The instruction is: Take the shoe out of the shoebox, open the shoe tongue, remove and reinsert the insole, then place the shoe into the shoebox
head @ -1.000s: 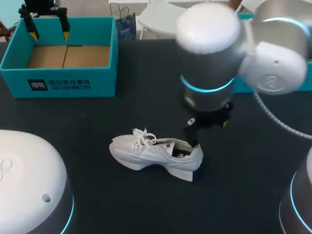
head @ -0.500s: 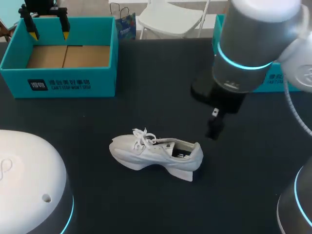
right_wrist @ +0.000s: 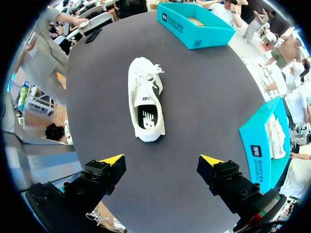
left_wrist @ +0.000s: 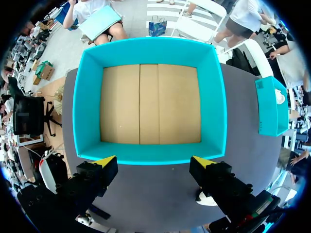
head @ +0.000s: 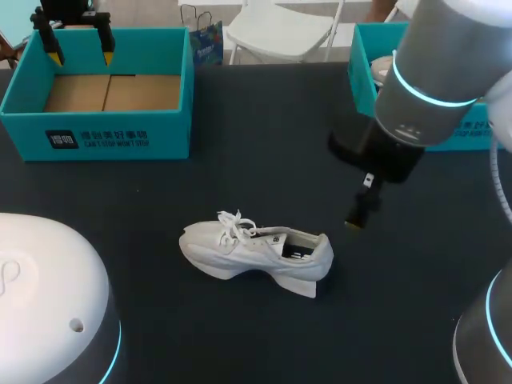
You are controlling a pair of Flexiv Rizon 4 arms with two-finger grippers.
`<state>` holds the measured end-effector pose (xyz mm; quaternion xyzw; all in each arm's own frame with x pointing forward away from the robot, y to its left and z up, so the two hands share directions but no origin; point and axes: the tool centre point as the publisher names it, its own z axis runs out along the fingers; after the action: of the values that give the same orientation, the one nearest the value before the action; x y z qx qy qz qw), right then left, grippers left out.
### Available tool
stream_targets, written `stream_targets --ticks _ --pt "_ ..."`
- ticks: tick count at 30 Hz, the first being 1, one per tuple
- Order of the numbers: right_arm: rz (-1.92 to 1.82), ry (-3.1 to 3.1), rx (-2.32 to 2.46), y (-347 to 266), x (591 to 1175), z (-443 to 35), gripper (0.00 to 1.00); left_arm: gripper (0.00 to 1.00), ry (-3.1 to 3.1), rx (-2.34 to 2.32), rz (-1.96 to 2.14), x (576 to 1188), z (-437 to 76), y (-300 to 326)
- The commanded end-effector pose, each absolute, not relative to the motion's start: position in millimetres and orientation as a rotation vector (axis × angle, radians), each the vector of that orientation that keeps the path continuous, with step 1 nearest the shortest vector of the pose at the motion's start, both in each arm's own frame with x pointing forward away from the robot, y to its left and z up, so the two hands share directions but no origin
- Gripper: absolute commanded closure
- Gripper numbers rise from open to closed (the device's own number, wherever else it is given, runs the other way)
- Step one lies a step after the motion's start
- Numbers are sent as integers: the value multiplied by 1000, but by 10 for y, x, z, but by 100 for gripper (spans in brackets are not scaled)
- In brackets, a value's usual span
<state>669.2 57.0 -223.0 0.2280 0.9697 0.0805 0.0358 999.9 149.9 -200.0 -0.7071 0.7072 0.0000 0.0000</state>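
A white laced shoe [head: 256,252] lies on its sole on the black table [head: 240,152], toe to the left, its insole showing in the opening. In the right wrist view the shoe [right_wrist: 146,99] is ahead of my right gripper [right_wrist: 162,160], whose fingers stand open and empty. From above, the right gripper [head: 356,220] hangs just right of the heel, clear of it. The open teal shoebox [head: 100,92] stands at the back left with a bare cardboard floor. My left gripper [head: 78,48] hovers open above the box's far wall; under the left gripper [left_wrist: 154,161] the shoebox [left_wrist: 150,104] is empty.
A second teal box part [head: 376,72] sits at the back right, partly behind my right arm; in the right wrist view this teal part [right_wrist: 265,141] holds another white shoe. Bare table lies between the shoe and the shoebox.
My right arm has swung to the right and drawn back from the shoe's heel, its gripper still open. The shoe, shoebox and left arm have not moved.
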Motion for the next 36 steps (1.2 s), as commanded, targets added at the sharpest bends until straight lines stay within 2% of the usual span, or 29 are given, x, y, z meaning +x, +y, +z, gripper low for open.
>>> stream_targets --ticks 1,11,34,36 --pt "248 2979 699 578 6694 -2250 0 0 2222 -2221 0 10000 -2000 1499" --pt "553 3052 142 671 6826 -2393 0 0 2222 -2221 0 10000 -2000 1499" --pt "487 3100 156 662 6853 -2420 0 0 2222 -2221 0 10000 -2000 1499" --pt "633 3064 136 538 6856 -2488 0 0 2222 -2221 0 10000 -2000 1499"
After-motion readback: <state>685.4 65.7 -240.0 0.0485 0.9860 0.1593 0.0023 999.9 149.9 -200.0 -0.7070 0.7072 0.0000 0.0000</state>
